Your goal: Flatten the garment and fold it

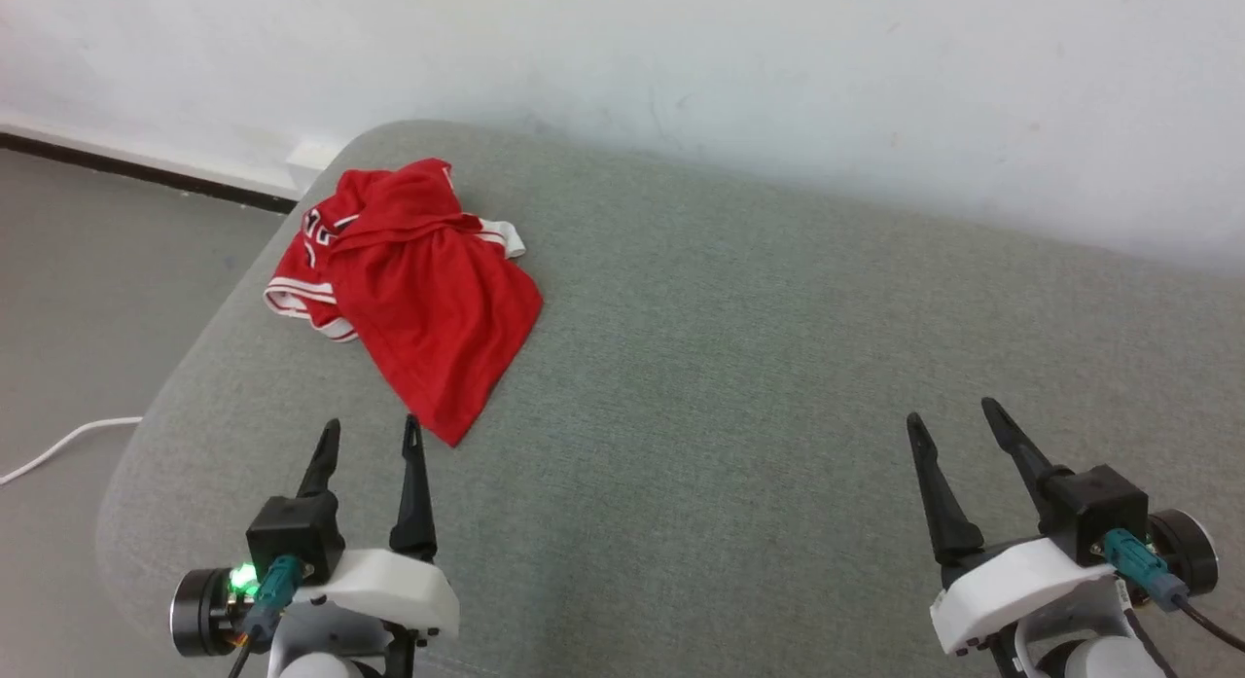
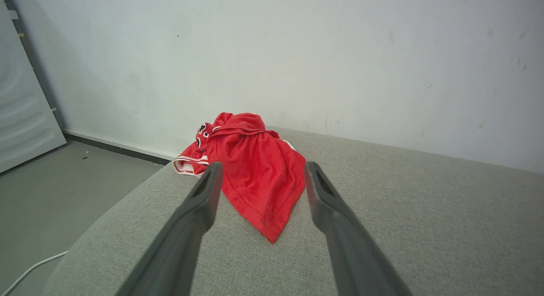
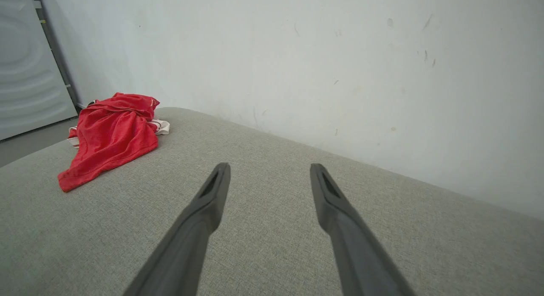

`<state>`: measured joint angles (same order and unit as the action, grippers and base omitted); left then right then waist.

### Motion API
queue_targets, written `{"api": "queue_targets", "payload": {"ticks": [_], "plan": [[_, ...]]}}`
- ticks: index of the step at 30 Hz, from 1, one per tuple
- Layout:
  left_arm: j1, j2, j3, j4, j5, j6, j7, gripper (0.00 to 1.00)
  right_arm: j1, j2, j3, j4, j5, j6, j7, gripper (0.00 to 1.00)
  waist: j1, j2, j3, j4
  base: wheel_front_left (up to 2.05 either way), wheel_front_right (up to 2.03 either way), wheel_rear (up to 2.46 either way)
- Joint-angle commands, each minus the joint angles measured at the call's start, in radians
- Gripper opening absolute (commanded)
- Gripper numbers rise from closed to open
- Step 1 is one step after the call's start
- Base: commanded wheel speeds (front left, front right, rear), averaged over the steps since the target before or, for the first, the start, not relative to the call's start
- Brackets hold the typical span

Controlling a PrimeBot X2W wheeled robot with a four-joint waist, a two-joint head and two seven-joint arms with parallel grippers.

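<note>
Garment: the garment (image 1: 418,289) is a red jersey T-shirt, crumpled in a heap, not spread out at all.
Where it lies: on the grey cushion (image 1: 739,386), at the far left end close to the wall (image 1: 778,65). The plain red body is on top, a red edge (image 1: 297,303) with white striped trim pokes out to the left, and a scrap of black print shows at the heap's far edge.
Handling: it looks light, thin and limp. It should drape and bunch rather than keep a shape, and drag a little on the woven cushion cover. Nothing about it is fragile. A deep pinch would probably lift several layers at once.
Where to take hold: the pointed hem corner (image 1: 452,433) nearest the robot is the likely spot. It lies flat with its stitched edge showing, so a shallow pinch there looks best. A second hold on a sleeve or shoulder seems likely for spreading.
Left claw: the left claw (image 1: 373,421) is open and holding nothing. It is near the hem corner but apart from it. In the left wrist view the corner sits framed between the two fingers.
Right claw: the right claw (image 1: 950,410) is open and empty, over bare cushion, well apart from the garment.
</note>
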<state>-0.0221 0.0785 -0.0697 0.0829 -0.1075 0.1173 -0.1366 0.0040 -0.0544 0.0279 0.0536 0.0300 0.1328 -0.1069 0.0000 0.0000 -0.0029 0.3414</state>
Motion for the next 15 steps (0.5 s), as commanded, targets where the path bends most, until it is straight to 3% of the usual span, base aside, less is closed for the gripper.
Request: {"api": "queue_targets", "payload": {"ticks": [1,15], "plan": [[-0.014,0.010,-0.004,0.006,-0.009,0.012,-0.013,1.00,-0.016,0.002,0.001,0.006,0.009,-0.001,-0.010,1.00,0.0000,0.0000,-0.001,0.015,0.00,0.00,0.00],[-0.015,0.023,-0.019,0.020,-0.035,0.044,-0.042,1.00,-0.023,0.003,0.011,0.024,0.018,-0.001,-0.033,1.00,0.0000,0.0000,-0.008,0.084,0.00,0.00,0.00]]}}
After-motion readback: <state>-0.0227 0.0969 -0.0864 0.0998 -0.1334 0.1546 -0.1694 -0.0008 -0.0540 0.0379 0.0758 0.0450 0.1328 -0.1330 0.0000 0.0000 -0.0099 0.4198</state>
